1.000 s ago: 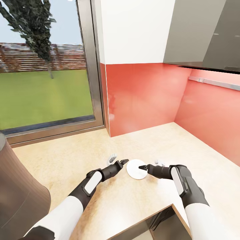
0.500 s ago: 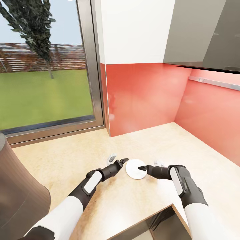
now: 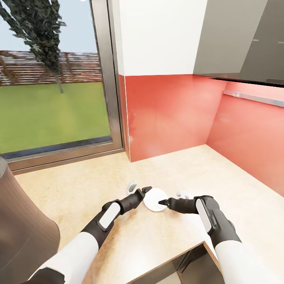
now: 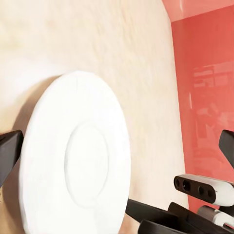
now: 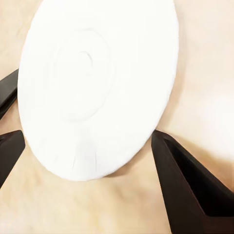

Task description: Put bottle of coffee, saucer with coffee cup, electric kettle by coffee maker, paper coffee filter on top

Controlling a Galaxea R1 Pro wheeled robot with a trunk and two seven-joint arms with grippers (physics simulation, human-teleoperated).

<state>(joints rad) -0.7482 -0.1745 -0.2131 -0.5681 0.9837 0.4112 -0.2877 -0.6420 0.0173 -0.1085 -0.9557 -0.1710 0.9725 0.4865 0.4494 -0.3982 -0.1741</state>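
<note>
The saucer [image 3: 154, 199], a small flat white plate, lies on the beige kitchen countertop [image 3: 205, 165] between my two hands. My left gripper [image 3: 139, 187] is open, and its dark fingertip touches the saucer's left rim. My right gripper [image 3: 171, 198] is open too, with one finger at the saucer's right rim. In the left wrist view the saucer [image 4: 78, 161] sits between the spread fingers of the left gripper [image 4: 118, 146]. The right wrist view has the saucer [image 5: 97, 83] between the open fingers of the right gripper [image 5: 87, 141]. The coffee maker, bottle, filter, cup and kettle are out of view.
Red backsplash walls [image 3: 169, 114] meet in a corner behind the counter. A large window [image 3: 51, 79] stands at the left, and grey upper cabinets [image 3: 240, 39] hang at the right. A big dark rounded body [image 3: 23, 228] fills the near left. The corner of an open, brown-rimmed box shows between my arms.
My right gripper has slid left, and the saucer has shifted left with it, up against the left gripper's fingertip. The left arm has stayed put.
</note>
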